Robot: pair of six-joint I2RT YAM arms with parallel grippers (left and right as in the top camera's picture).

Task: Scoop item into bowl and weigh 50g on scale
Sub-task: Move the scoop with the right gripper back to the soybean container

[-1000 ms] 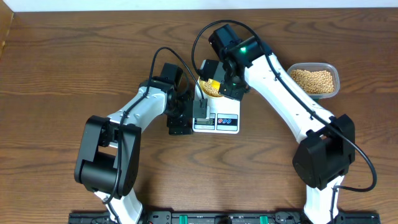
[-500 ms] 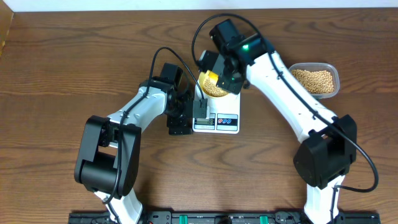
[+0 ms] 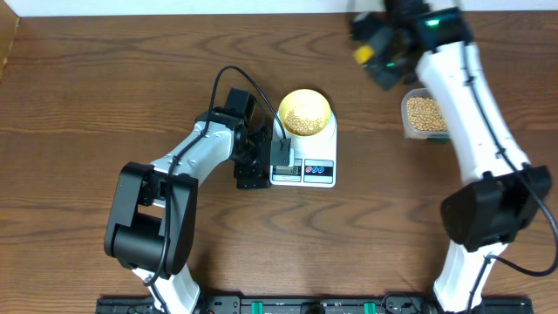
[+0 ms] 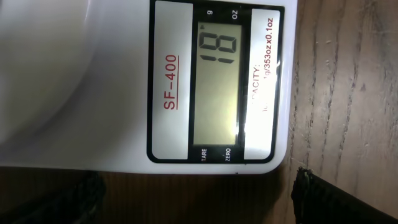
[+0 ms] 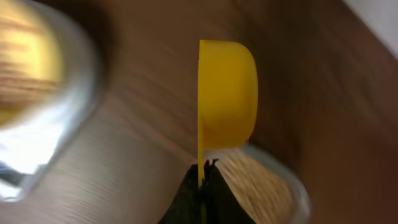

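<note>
Beans of a tiny, round, tan-beige kind (image 3: 305, 115) are seen in two places. A shallow heap lies in the small round pale-yellow bowl (image 3: 324, 103), which stands on the flat white digital scale (image 3: 318, 167). The rest fill the clear plastic tub (image 3: 410, 122), set well apart to the right on the brown wooden surface (image 3: 105, 87). On the display, a reading well short of the target weight is shown, so more scooping is judged to be needed.

The left hand (image 4: 194, 193) is held wide open just beside the scale's display edge, and nothing is gripped by it. The right hand (image 5: 202, 186) is closed on the thin handle of the yellow plastic scoop (image 5: 227, 93), which is carried above the bare table, behind and to the left of the tub. The view is blurred, and whether beans are in the cup cannot be told.

Such beans are judged to be hard, light and loose, apt to roll and scatter, so they are best taken by the scoop rather than pinched. The scoop looks stiff and light. It is best held far back on the handle and kept level until tipped gently over the bowl.
</note>
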